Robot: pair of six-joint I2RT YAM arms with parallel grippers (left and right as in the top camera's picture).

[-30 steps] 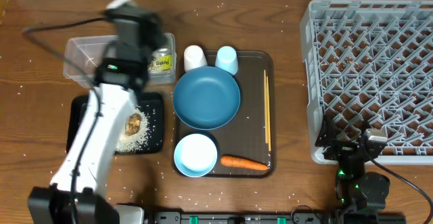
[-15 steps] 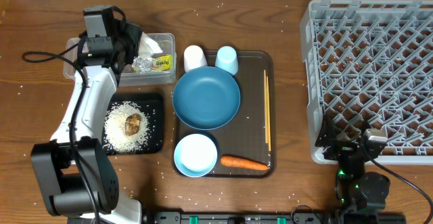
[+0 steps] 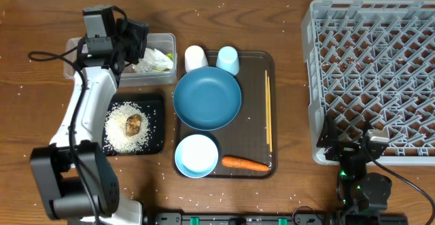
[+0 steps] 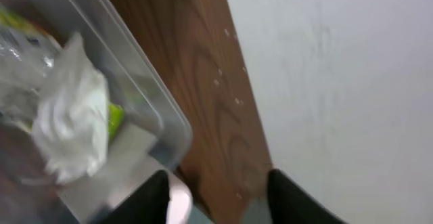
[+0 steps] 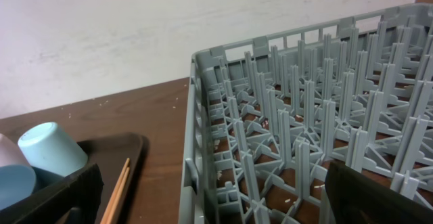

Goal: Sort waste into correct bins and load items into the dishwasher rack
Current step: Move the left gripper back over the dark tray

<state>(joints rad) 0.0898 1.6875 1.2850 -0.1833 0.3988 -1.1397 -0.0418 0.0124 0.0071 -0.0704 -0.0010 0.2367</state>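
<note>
Crumpled wrapper [image 3: 155,60] in clear rect. plastic tub [image 3: 73,55]; pegged grey rack [image 3: 370,68].

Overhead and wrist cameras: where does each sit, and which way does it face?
Overhead: above the table, looking straight down; left arm reaches the clear tub, right arm sits by the rack.
Left wrist: on that arm, looking past the left gripper at the wrapper in the tub.
Right wrist: low, facing across the rack to the wall, right gripper at the bottom.
Shared: overhead and right wrist show the light-blue cup.
</note>
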